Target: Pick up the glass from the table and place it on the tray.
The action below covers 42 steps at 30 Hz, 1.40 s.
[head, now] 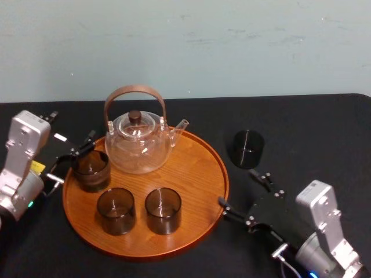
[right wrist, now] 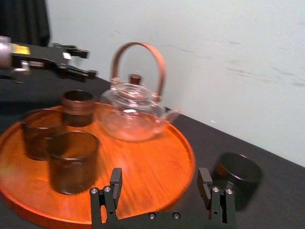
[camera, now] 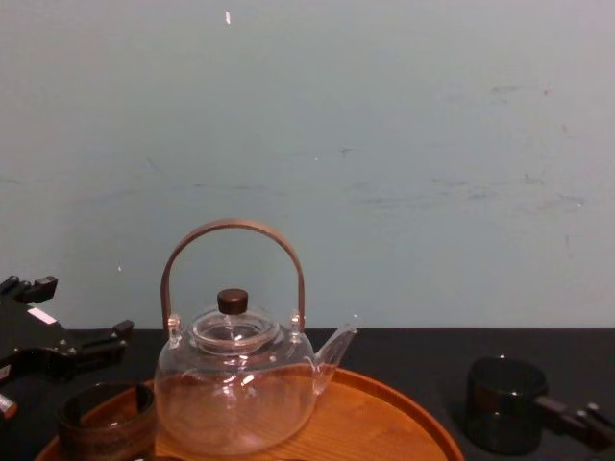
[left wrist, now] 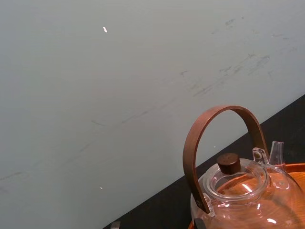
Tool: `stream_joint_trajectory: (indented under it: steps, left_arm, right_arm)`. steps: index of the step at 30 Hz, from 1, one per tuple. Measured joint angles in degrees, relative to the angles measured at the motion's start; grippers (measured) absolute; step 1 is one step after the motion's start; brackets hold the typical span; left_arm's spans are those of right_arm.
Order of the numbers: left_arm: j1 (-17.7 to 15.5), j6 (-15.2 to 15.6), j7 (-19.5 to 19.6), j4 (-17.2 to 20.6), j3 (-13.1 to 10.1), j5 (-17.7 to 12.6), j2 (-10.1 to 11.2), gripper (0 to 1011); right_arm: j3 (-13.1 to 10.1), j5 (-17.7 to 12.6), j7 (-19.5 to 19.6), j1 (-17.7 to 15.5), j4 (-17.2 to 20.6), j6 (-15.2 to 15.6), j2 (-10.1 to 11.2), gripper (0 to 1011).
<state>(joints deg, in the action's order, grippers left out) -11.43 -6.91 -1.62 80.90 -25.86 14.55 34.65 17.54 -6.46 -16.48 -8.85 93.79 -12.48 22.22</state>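
Right claw (head: pixel 237 187) gapes, head view showing glass (head: pixel 248 148) apart; left claw (head: pixel 78 157) at tray (head: pixel 197 168).

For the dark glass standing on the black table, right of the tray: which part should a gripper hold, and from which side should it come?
Probably the straight side wall at mid-height, pinched across its width. The glass stands upright with no handle, and the tray lies to its left. The open right gripper, on its near side, could come from there.
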Motion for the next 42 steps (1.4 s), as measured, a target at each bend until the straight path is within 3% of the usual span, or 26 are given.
stream_joint_trajectory:
  steps: [8, 14, 19, 26, 42]
  left_arm:
    - [0.0, 0.0, 0.0, 0.0, 0.0, 0.0, 0.0, 1001]
    - [0.0, 0.0, 0.0, 0.0, 0.0, 0.0, 0.0, 1002]
    - [0.0, 0.0, 0.0, 0.0, 0.0, 0.0, 0.0, 1001]
    - [0.0, 0.0, 0.0, 0.0, 0.0, 0.0, 0.0, 1001]
    - [0.0, 0.0, 0.0, 0.0, 0.0, 0.0, 0.0, 1001]
  right_arm:
    - [-4.0, -0.1, 2.4, -1.3, -0.8, 0.4, -0.9, 1002]
    - [-6.4, 0.2, 3.5, 0.2, -2.7, 1.9, -2.1, 1002]
    - [-7.0, 0.0, 2.8, 2.1, -4.3, 2.8, -2.9, 1002]
    - [-7.4, -2.5, -0.5, 6.5, -8.8, 4.6, -4.1, 1002]
    - [-5.9, -3.3, -3.0, 14.7, -18.6, 5.9, -4.8, 1002]
